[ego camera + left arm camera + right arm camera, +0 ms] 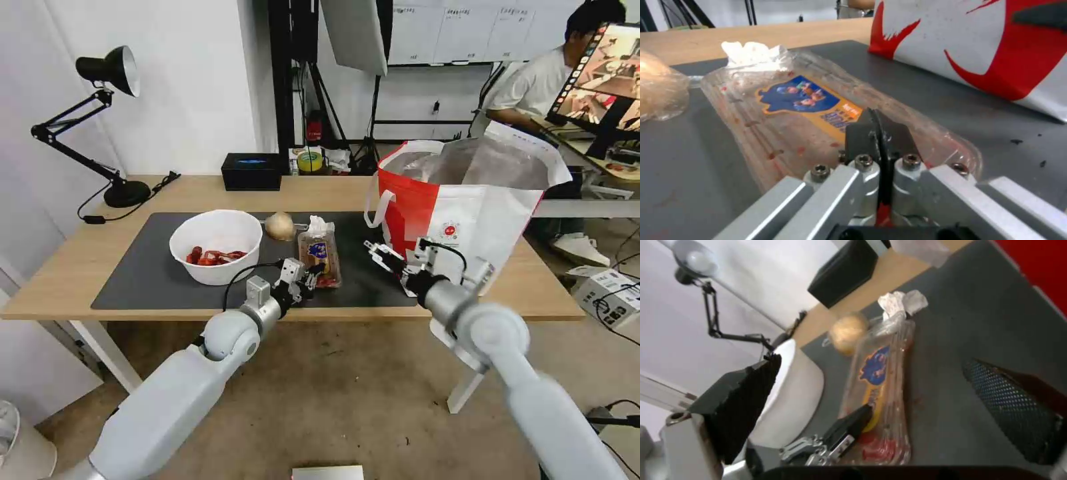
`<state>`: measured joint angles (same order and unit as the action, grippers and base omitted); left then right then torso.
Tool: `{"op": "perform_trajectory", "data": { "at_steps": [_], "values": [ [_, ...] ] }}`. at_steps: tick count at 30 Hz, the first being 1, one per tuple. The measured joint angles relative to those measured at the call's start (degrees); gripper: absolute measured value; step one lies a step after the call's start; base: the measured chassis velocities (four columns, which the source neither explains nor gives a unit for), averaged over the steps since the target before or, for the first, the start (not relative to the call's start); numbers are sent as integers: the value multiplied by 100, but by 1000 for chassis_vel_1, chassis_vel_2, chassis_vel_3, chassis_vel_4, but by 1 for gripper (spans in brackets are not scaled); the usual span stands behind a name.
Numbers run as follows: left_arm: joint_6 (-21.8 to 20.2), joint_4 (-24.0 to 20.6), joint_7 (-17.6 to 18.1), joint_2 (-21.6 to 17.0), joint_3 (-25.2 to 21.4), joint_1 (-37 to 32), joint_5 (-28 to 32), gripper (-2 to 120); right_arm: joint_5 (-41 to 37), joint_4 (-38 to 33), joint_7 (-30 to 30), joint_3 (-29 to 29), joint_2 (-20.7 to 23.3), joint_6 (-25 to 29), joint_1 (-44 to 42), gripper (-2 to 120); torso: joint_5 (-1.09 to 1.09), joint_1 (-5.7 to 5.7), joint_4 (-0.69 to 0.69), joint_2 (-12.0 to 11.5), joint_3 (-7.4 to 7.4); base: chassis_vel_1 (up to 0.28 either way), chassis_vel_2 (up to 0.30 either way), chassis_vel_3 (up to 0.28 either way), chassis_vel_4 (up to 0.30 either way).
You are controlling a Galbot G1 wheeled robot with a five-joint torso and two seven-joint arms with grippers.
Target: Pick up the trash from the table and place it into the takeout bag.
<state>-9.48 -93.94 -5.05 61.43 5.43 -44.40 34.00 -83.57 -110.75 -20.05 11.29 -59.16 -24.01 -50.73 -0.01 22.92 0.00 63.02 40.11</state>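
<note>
The left gripper (312, 275) pinches shut on the clear plastic tray's (320, 257) near lip; that flimsy edge could slip free.

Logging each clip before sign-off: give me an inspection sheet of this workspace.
Surface: light-wood table with a dark grey mat.
Job's things: on the mat, white bowl with red scraps, tan ball, crumpled tissue, clear plastic tray. Takeout bag stands open at the table's right end.
Clutter: black tissue box and desk lamp on the table.
Grippers: left hand shut on the tray's near edge; right hand open above the mat beside the bag.
Cables: lamp cord on the table; floor cables at right.
Surroundings: person at a desk with a monitor behind the bag.
</note>
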Motion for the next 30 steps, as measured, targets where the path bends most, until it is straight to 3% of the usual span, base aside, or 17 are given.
{"op": "perform_trajectory", "data": {
  "at_steps": [15,30],
  "values": [
    [106,63,-18,14,35,16,2,0,-212,965,-796,-903,-444,-485,1256,100,0,0,1,0,0,0,0,0,0],
    [167,21,-61,23,1,-72,-13,0,-441,1667,-1160,-1302,-747,-1115,2037,100,0,0,1,0,0,0,0,0,0]
  ]
}}
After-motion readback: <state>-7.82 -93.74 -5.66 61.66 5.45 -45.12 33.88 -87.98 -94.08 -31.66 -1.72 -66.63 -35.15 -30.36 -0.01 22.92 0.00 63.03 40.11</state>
